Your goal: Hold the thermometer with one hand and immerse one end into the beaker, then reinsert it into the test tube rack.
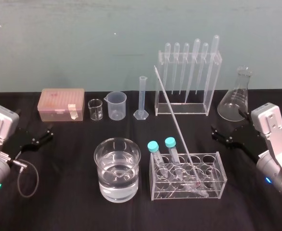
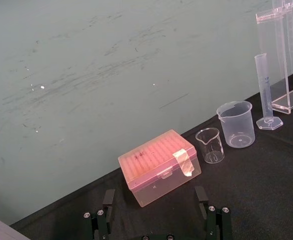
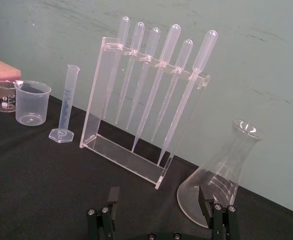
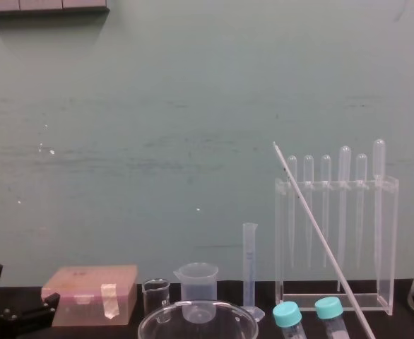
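The thermometer (image 1: 175,124), a long thin glass rod, leans in the low clear test tube rack (image 1: 218,179) at the front right of centre. Its red tip rests at the rack's bottom and its top points back and to the left; it also crosses the chest view (image 4: 320,236). The wide glass beaker (image 1: 102,156), partly filled with water, stands left of the rack. My right gripper (image 1: 215,133) hovers open to the right of the rack, apart from it, with nothing between its fingers (image 3: 114,197). My left gripper (image 1: 47,134) waits open at the far left, also holding nothing.
Two blue-capped tubes (image 1: 161,144) stand in the rack. Along the back are a pink tip box (image 1: 61,103), a tiny glass beaker (image 1: 95,109), a plastic spouted beaker (image 1: 117,105), a graduated cylinder (image 1: 142,98), a tall pipette stand (image 1: 213,82) and a conical flask (image 1: 237,96).
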